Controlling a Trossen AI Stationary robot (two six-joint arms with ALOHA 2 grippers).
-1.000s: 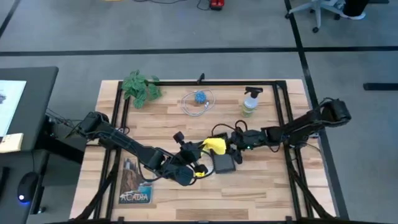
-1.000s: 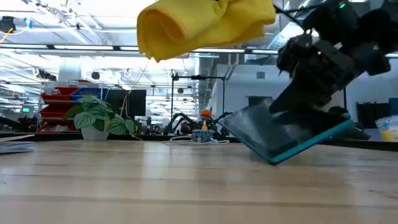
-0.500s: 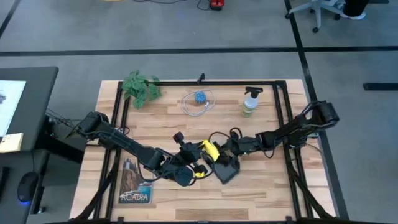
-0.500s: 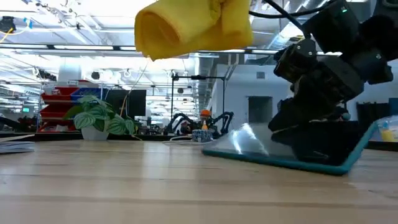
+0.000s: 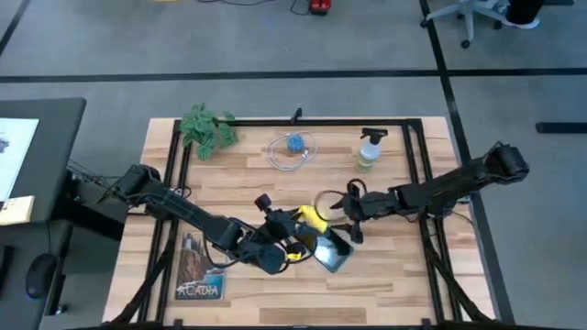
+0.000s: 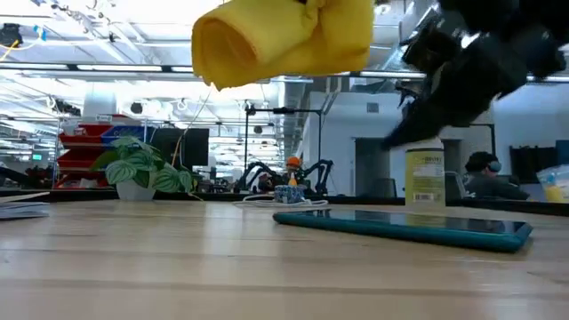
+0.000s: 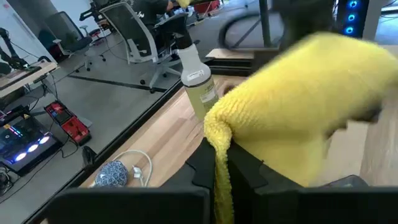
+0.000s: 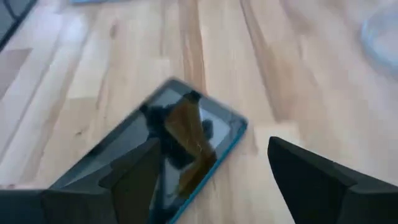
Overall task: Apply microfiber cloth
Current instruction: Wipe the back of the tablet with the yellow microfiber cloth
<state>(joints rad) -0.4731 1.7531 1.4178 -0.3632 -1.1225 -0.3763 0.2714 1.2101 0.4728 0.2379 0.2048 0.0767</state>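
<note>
The microfiber cloth [image 5: 315, 217] hangs bunched up in the left gripper [image 5: 295, 224], clamped between its fingers and held above the counter [image 5: 394, 275] near the middle, right next to the tablet [image 5: 332, 251]. It isn't touching the screen yet.

What's new: the tablet was propped up on edge by the right gripper [image 5: 353, 223] a second ago, tilted half a second ago, and now it lies flat on the counter, teal edge showing in the low view. The right gripper has let go and lifted off, fingers spread with nothing between them, hovering just past the tablet's far corner. So the screen is face up and free, which probably means the wipe can start; the cloth just needs to come down onto the glass.

As for writing, the box [image 5: 199, 271] near the counter's front left corner reads something like "ACADIA". The spray bottle [image 5: 368, 150] toward the far edge has a label, but the text is too small to make out.
</note>
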